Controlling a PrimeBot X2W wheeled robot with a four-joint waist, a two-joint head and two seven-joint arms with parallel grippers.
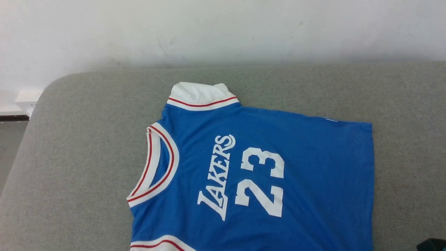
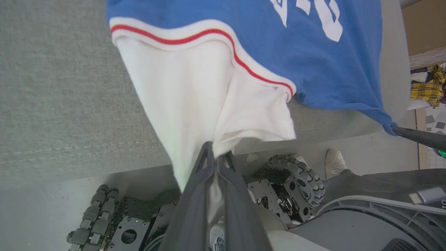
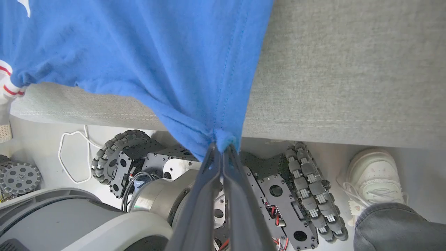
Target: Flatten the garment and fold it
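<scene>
Left gripper point(image 2: 216, 158) clamps the shirt point(image 1: 306, 157) by its sleeve; right gripper point(image 3: 220, 148) clamps the hem. Uneven pulling could drag it off the cushion point(image 1: 87, 139).

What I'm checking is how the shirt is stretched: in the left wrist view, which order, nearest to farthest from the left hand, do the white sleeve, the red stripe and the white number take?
1. white sleeve: pinched in the left hand, straight ahead of its fingers.
2. red stripe: beyond the sleeve, running across it.
3. white number: farthest, at the upper right.
</scene>
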